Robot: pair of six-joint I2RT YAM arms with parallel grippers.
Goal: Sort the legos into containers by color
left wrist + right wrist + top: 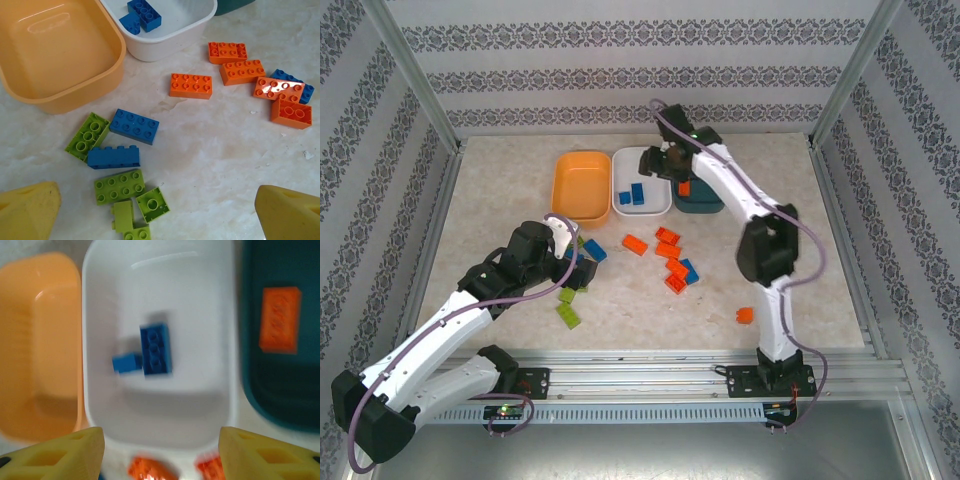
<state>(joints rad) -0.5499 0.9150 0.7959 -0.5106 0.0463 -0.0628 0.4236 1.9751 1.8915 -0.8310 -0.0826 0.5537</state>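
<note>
1. Right pincer (161, 442) (658, 163) hung over the far row of tubs with its jaws spread well apart and nothing between them, so it was open and empty.
2. Its own wrist cam looked straight down into the white tub (200, 305), where two blue bricks (155, 349) lay touching each other on the tub floor. That view was pretty blurry, tbh.
3. Same cam had the teal tub (270, 390) on the right with one orange brick (280, 319) lying flat inside, and the orange tub (40, 340) on the left.
4. Left pincer (157, 215) (570, 240) was gaping as wide as it goes, holding nothing, hovering well above the loose pile on the surface (215, 165).
5. Left wrist cam gave brick-level detail that the top cam smeared. Some lime green bricks (120, 186) were bunched close in, and there were two loose blue bricks (134, 126) among them, one tipped on its side.
6. Further right in that cam sat a bunch of orange bricks (242, 71), with another blue brick (302, 85) tucked partly under them.
7. Top cam gave the layout: orange tub (582, 180), white tub (642, 211) and teal tub (705, 208) side by side at the back, left to right.
8. It also caught a stray orange brick (745, 316) sitting near the right arm, well apart from the pile.
</note>
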